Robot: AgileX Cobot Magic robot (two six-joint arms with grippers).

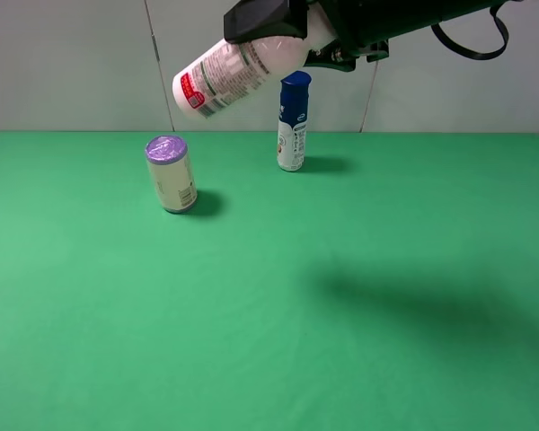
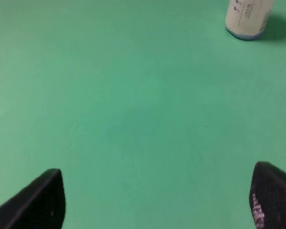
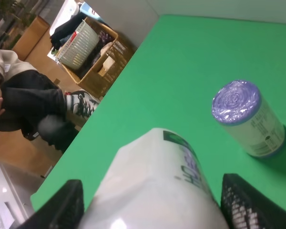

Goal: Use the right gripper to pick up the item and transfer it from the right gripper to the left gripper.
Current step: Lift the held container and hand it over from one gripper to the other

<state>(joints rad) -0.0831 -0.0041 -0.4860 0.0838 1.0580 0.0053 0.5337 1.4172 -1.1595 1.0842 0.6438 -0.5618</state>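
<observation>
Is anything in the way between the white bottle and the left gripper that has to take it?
Nothing visible. The right gripper holds the white bottle in the air, higher than the purple-lidded can and blue-capped bottle on the table. The left gripper is outside the high view; its jaws are open with nothing between them.

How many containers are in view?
3. The white bottle is held tilted in the air by the right gripper; the blue-capped bottle and the purple-lidded can stand on the green table. None seems hidden.
</observation>
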